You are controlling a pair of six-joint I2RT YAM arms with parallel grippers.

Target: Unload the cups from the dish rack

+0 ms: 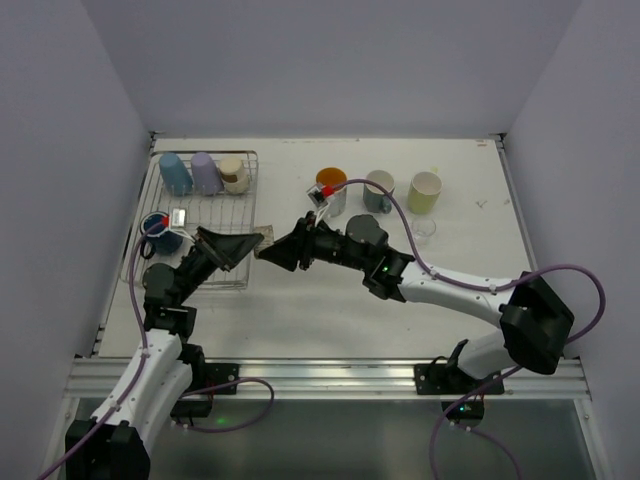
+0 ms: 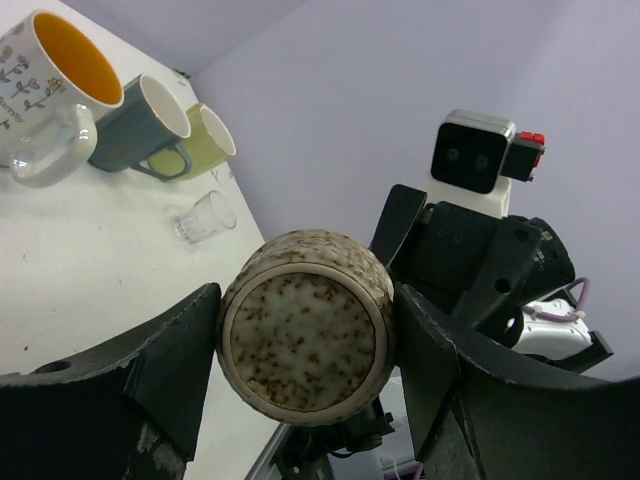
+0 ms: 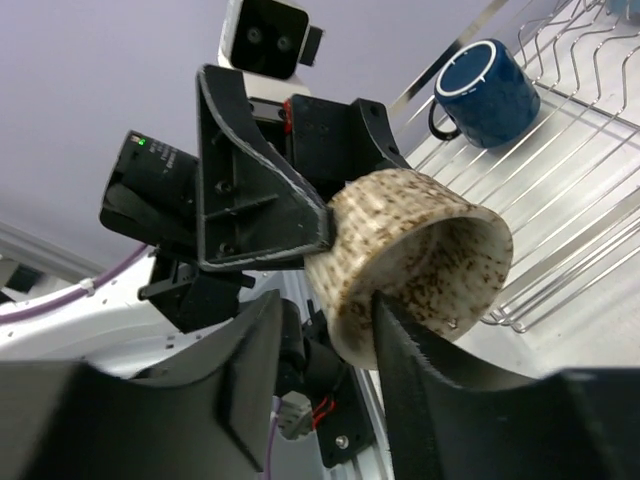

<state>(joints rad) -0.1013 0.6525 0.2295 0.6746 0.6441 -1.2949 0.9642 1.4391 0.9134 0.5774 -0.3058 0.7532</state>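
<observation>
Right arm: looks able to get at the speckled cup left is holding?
Probably yes: the right gripper has a finger either side of the speckled cup wall; the left gripper holds it out, nothing between.

Left wrist view's edge crops the orange-inside mug [image 2: 70, 55].

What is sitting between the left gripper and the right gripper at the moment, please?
A speckled beige cup, clamped sideways in the left gripper, with the right gripper straddling its rim. The two wrist views show it best.
</observation>
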